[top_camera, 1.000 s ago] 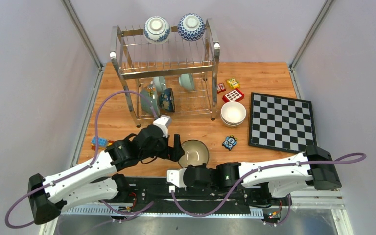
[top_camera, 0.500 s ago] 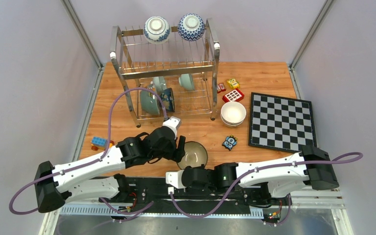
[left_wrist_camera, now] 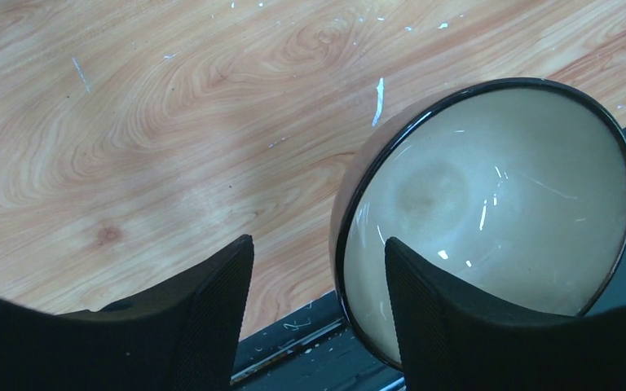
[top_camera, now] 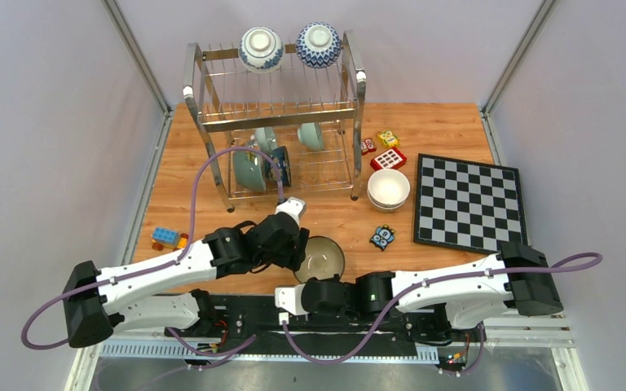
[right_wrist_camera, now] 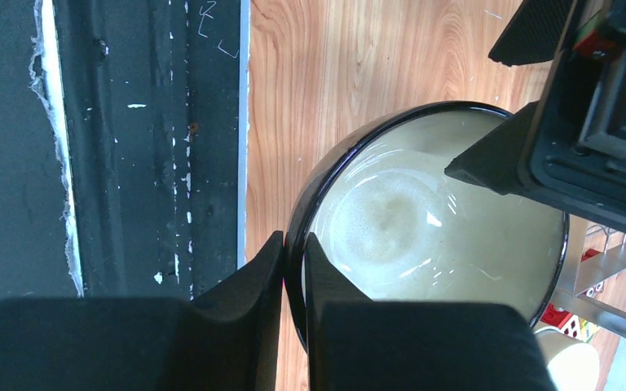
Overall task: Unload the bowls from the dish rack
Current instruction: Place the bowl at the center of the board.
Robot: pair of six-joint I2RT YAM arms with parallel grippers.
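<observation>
Dark brown bowl [top_camera: 320, 257] sits at the near edge of the table [top_camera: 448, 130], its rim pinched tight in the right gripper [right_wrist_camera: 293, 244]. The left gripper [left_wrist_camera: 318, 244] is spread wide astride the left rim, one finger inside and one outside, gripping nothing. Looks like a hand-over. Next the left must close on the rim and take the bowl so the right can let go, then reach ahead to the dish rack [top_camera: 277, 120], where blue-and-white bowls [top_camera: 261, 47] and green bowls [top_camera: 249, 171] wait.
</observation>
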